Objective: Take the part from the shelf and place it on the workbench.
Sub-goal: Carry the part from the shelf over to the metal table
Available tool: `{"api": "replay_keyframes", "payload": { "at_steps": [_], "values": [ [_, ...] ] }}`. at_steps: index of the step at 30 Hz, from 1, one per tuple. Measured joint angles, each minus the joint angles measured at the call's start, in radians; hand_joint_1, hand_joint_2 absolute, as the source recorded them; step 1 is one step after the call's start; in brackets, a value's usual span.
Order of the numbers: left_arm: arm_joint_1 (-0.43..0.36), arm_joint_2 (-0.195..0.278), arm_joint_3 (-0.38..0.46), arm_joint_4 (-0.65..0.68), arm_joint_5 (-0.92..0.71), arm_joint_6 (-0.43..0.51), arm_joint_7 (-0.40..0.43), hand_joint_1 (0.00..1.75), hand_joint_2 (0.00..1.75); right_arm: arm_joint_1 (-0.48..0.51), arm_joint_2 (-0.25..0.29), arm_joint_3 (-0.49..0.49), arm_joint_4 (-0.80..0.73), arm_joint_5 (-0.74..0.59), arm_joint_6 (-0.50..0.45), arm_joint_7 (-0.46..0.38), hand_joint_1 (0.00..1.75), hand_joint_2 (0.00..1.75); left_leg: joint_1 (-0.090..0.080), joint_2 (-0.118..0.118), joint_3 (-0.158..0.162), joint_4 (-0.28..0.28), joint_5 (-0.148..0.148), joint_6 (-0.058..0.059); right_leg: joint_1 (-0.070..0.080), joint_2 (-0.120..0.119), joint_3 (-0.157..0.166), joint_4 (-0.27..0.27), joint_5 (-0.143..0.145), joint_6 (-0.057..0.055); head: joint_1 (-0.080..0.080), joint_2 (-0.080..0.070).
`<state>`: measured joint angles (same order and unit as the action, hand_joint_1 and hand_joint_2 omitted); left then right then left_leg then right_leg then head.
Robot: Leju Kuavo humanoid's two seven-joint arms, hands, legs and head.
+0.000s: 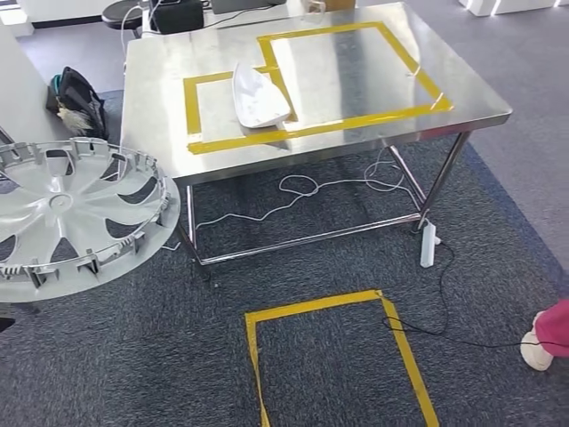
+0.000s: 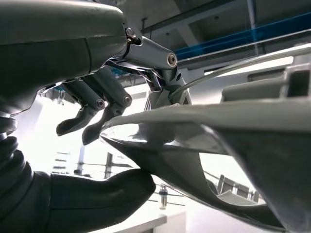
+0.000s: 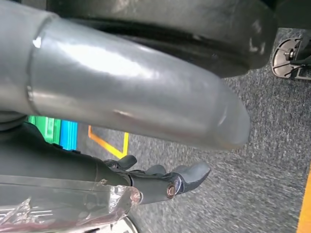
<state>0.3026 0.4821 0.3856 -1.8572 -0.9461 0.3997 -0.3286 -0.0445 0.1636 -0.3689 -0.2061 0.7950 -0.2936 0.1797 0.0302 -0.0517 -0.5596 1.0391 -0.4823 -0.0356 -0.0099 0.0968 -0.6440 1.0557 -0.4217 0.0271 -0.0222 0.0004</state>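
A silver-white wheel cover (image 1: pixel 70 209) with spokes and clips around its rim hangs flat at the left of the head view, above the carpet and short of the workbench. In the left wrist view my left hand (image 2: pixel 78 104) grips the wheel cover (image 2: pixel 220 121) by its rim, dark fingers (image 2: pixel 93 114) on one face and the thumb (image 2: pixel 110 194) on the other. The steel workbench (image 1: pixel 154 89) stands ahead, marked with yellow tape rectangles (image 1: pixel 316 129). My right hand (image 3: pixel 161 179) hangs over the grey carpet with its fingers stretched out and nothing in it.
A white curved part (image 1: pixel 258 93) lies on the bench across the tape. White cables and a power strip (image 1: pixel 428 245) lie under the table. A yellow tape square (image 1: pixel 335 356) marks the floor. A black bag (image 1: pixel 77 102) sits far left; a person's foot (image 1: pixel 547 342) is at the right edge.
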Motion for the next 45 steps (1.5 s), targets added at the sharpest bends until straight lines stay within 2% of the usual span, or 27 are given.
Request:
{"api": "replay_keyframes", "payload": {
  "at_steps": [1, 3, 5, 7, 8, 9, 10, 11, 14, 15, 16, 19, 32, 40, 45],
  "values": [
    [-0.001, -0.001, 0.0, 0.0, -0.001, 0.0, 0.0, 1.75, 1.75, 0.001, -0.001, 0.0, 0.0, 0.001, 0.0, 0.0, 0.0, 0.0, -0.001, -0.008, 0.004, -0.017, -0.001, 0.001, 0.0, 0.009, -0.003, -0.002, 0.003, 0.008, 0.0, 0.0],
    [-0.002, -0.004, -0.001, -0.001, -0.003, 0.0, 0.001, 1.75, 1.75, 0.005, -0.002, 0.0, 0.0, 0.003, 0.001, 0.0, 0.0, 0.0, -0.001, 0.003, 0.006, -0.022, 0.001, 0.01, -0.002, 0.017, -0.009, -0.011, 0.01, 0.022, 0.001, 0.0],
    [-0.002, -0.006, -0.002, -0.002, -0.004, -0.001, 0.001, 1.75, 1.75, 0.009, -0.003, 0.0, 0.0, 0.003, 0.001, 0.0, 0.0, 0.0, -0.001, 0.018, 0.007, -0.026, 0.007, 0.024, 0.001, -0.019, -0.025, 0.016, -0.009, 0.032, 0.006, 0.0],
    [0.0, -0.007, -0.002, -0.002, -0.005, -0.001, 0.001, 1.75, 1.75, 0.007, -0.004, 0.0, 0.0, 0.004, 0.001, 0.0, 0.0, 0.0, -0.005, 0.033, 0.007, -0.027, 0.008, 0.033, 0.006, -0.071, -0.072, 0.122, -0.069, 0.036, 0.011, 0.0],
    [0.001, -0.008, -0.001, -0.002, -0.005, -0.001, 0.001, 1.75, 1.75, 0.006, -0.004, 0.0, 0.0, 0.004, 0.001, 0.0, 0.0, 0.0, -0.009, 0.042, 0.007, -0.027, 0.008, 0.036, 0.006, -0.083, -0.101, 0.188, -0.099, 0.036, 0.012, 0.0],
    [0.001, -0.01, -0.001, -0.002, -0.005, -0.001, 0.001, 1.75, 1.75, 0.005, -0.004, 0.0, 0.0, 0.005, 0.001, 0.0, 0.0, 0.0, -0.012, 0.05, 0.007, -0.026, 0.007, 0.038, 0.007, -0.087, -0.122, 0.237, -0.117, 0.035, 0.011, 0.0],
    [0.001, -0.012, -0.001, -0.002, -0.005, -0.001, 0.001, 1.75, 1.75, 0.005, -0.004, 0.0, 0.0, 0.005, 0.001, 0.0, 0.0, 0.0, -0.016, 0.057, 0.008, -0.026, 0.007, 0.04, 0.008, -0.088, -0.126, 0.255, -0.118, 0.032, 0.012, 0.0],
    [0.001, -0.014, -0.001, -0.002, -0.005, -0.001, 0.001, 1.75, 1.75, 0.005, -0.005, 0.0, 0.0, 0.006, 0.002, 0.0, 0.0, 0.0, -0.019, 0.064, 0.009, -0.026, 0.006, 0.041, 0.01, -0.089, -0.112, 0.234, -0.101, 0.027, 0.011, 0.0],
    [0.001, -0.015, -0.001, -0.002, -0.005, -0.001, 0.001, 1.75, 1.75, 0.004, -0.006, 0.0, 0.0, 0.008, 0.004, 0.0, 0.0, 0.0, -0.029, 0.076, 0.014, -0.025, 0.001, 0.041, 0.022, -0.102, -0.003, 0.049, -0.031, 0.001, 0.011, 0.0],
    [0.001, -0.016, -0.001, -0.002, -0.005, -0.002, 0.001, 1.75, 1.75, 0.003, -0.006, 0.0, 0.0, 0.008, 0.005, 0.0, 0.0, 0.0, -0.03, 0.079, 0.014, -0.024, 0.0, 0.039, 0.026, -0.106, 0.021, 0.008, -0.023, -0.005, 0.01, 0.0],
    [0.001, -0.016, -0.001, -0.002, -0.005, -0.002, 0.001, 1.75, 1.75, 0.003, -0.006, 0.0, 0.0, 0.008, 0.005, 0.0, 0.0, 0.0, -0.032, 0.081, 0.013, -0.023, -0.001, 0.038, 0.028, -0.109, 0.031, -0.01, -0.022, -0.006, 0.01, 0.0],
    [0.001, -0.015, -0.001, -0.002, -0.005, -0.003, 0.001, 1.75, 1.75, 0.003, -0.007, -0.001, 0.0, 0.008, 0.007, 0.002, 0.0, 0.0, -0.031, 0.084, 0.013, -0.024, 0.0, 0.037, 0.029, -0.104, 0.032, -0.015, -0.016, -0.002, 0.009, 0.0],
    [0.001, -0.015, 0.0, -0.002, 0.018, -0.006, -0.014, 1.75, 1.75, -0.001, -0.007, -0.001, 0.0, 0.03, -0.002, 0.003, 0.0, 0.0, -0.031, 0.084, 0.013, -0.034, 0.009, 0.024, 0.029, -0.104, 0.03, -0.015, -0.014, -0.012, 0.01, 0.0],
    [0.001, -0.015, 0.0, -0.002, 0.034, -0.006, -0.037, 1.75, 1.75, -0.003, -0.007, -0.001, 0.0, 0.032, 0.001, 0.003, 0.0, 0.0, -0.033, 0.084, 0.013, -0.033, 0.009, 0.026, 0.027, -0.104, 0.031, -0.018, -0.01, -0.009, 0.01, 0.0],
    [0.002, -0.015, 0.0, -0.003, 0.049, 0.0, -0.057, 1.75, 1.75, -0.006, -0.007, -0.001, 0.0, 0.034, 0.008, 0.003, 0.0, 0.0, -0.039, 0.084, 0.011, -0.032, 0.007, 0.037, 0.021, -0.104, 0.032, -0.023, -0.007, 0.0, 0.009, 0.0]
  ]
}}
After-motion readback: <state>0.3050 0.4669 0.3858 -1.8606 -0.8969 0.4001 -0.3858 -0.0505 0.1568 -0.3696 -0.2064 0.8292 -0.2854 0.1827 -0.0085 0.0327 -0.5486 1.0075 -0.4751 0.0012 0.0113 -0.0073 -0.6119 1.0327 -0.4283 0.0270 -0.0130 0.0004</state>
